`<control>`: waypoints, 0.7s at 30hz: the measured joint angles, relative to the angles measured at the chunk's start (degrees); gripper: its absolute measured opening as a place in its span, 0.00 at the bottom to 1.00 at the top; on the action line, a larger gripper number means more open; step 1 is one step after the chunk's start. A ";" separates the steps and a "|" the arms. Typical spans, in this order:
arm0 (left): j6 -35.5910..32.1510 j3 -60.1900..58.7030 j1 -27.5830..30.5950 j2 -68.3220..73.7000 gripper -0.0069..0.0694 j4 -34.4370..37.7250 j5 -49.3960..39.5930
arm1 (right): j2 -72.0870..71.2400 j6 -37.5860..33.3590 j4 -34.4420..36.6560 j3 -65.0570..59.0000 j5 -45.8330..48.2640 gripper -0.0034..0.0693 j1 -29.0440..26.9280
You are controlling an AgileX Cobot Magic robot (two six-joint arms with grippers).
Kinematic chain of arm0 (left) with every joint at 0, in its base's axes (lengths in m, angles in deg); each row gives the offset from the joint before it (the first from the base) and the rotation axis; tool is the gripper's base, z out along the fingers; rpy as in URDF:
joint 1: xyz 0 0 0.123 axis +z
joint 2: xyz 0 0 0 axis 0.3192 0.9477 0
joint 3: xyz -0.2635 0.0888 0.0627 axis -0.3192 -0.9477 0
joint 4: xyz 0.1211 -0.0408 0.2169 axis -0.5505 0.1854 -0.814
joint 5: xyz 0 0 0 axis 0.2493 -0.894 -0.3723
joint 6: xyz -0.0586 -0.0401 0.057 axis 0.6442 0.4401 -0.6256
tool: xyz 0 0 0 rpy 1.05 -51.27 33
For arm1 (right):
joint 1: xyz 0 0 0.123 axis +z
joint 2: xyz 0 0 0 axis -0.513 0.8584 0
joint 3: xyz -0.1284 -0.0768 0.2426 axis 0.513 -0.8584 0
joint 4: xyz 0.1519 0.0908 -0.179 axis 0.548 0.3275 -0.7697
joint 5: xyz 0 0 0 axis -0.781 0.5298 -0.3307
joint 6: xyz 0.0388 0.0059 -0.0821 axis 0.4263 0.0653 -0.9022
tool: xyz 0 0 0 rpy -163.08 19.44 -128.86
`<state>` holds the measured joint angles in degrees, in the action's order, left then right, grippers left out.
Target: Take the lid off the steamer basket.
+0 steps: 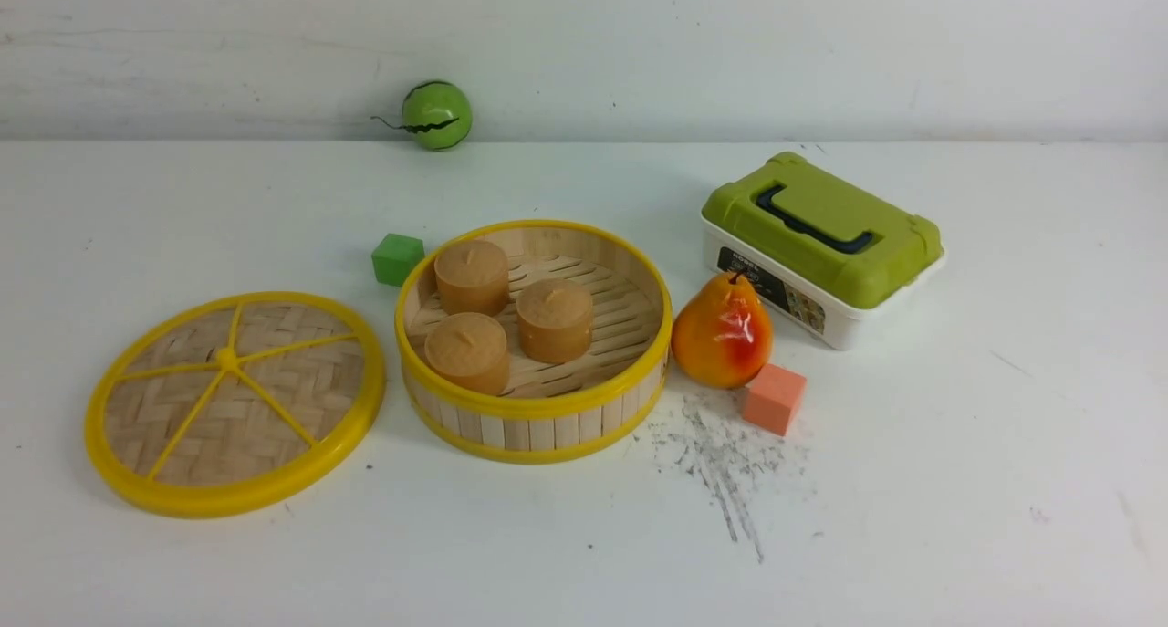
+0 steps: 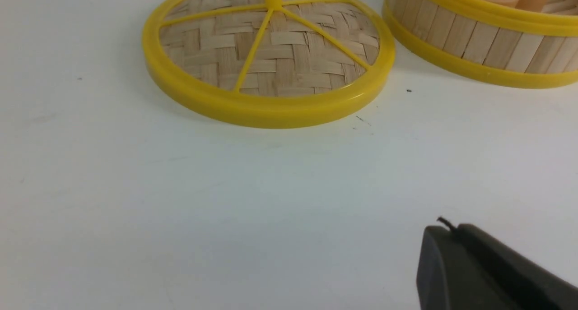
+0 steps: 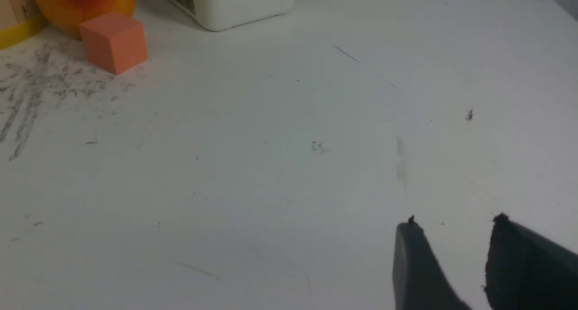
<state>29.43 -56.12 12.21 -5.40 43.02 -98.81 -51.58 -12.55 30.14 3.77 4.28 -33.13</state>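
Observation:
The lid (image 1: pixel 234 401), a woven bamboo disc with a yellow rim and spokes, lies flat on the table to the left of the steamer basket (image 1: pixel 534 408). The basket stands uncovered with three brown round buns (image 1: pixel 511 312) inside. In the left wrist view the lid (image 2: pixel 268 57) and the basket wall (image 2: pixel 478 39) lie ahead of my left gripper (image 2: pixel 451 231), which is shut and empty over bare table. My right gripper (image 3: pixel 454 224) is open and empty over bare table, well away from the basket. Neither gripper shows in the front view.
A pear (image 1: pixel 722 330) and an orange cube (image 1: pixel 774 398) sit right of the basket. A white box with a green lid (image 1: pixel 821 244) stands behind them. A green cube (image 1: pixel 397 258) sits behind the basket's left side, and a green ball (image 1: pixel 436 114) rests by the back wall.

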 joint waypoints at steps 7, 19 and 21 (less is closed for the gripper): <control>0.00 0.00 0.00 0.00 0.10 0.00 0.00 | 0.00 0.00 0.00 0.00 0.00 0.38 0.00; 0.00 0.00 0.00 0.00 0.11 0.00 0.00 | 0.00 0.00 0.00 0.00 0.00 0.38 0.00; 0.00 0.00 0.00 0.00 0.11 0.00 0.00 | 0.00 0.00 0.00 0.00 0.00 0.38 0.00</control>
<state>29.43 -56.12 12.21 -5.40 43.02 -98.81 -51.58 -12.55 30.14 3.77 4.28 -33.13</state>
